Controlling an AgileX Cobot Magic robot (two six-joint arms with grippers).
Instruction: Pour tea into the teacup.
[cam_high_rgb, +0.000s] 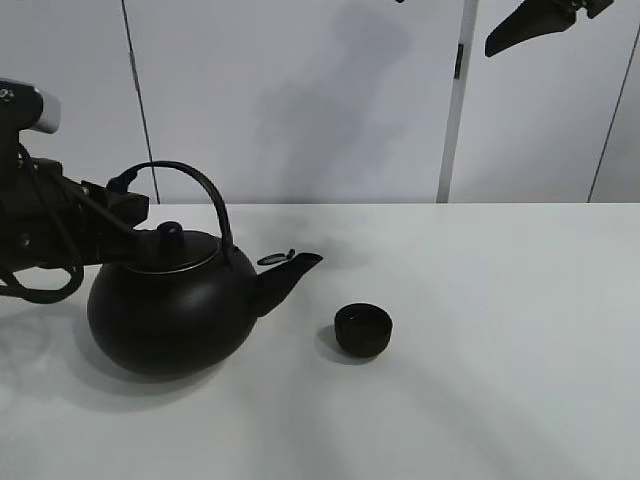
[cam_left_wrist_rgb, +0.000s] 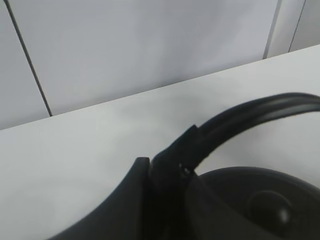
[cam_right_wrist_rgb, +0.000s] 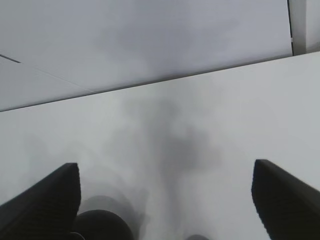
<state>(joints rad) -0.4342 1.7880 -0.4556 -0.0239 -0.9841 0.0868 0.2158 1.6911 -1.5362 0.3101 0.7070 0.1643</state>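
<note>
A large round black kettle (cam_high_rgb: 170, 310) is seen at the left of the exterior high frame, held slightly tilted just above the white table (cam_high_rgb: 500, 380). Its arched handle (cam_high_rgb: 205, 190) rises above the lid, whose small knob (cam_high_rgb: 170, 231) sits at the centre, and its short spout (cam_high_rgb: 290, 272) points toward the right of the frame. The left gripper (cam_high_rgb: 125, 205) is held at the left end of that handle; in the left wrist view its dark fingers (cam_left_wrist_rgb: 165, 172) are seen clamped on the handle's curved bar, with the kettle's lid and knob below.

The teacup (cam_high_rgb: 362, 329) — small, low and matte black — is placed just right of centre in the exterior high frame, near the spout tip but apart from it, slightly lower in the picture. No liquid can be made out between spout and cup, and whether the cup holds anything cannot be told.

The right gripper (cam_high_rgb: 530, 25) is raised well above the table, at the upper right edge of the exterior high frame. In the right wrist view its two fingers (cam_right_wrist_rgb: 47, 197) are spread wide at the lower corners, nothing between them — only bare table and a dark rounded shape at the lower left edge, too cut off to name.
</note>
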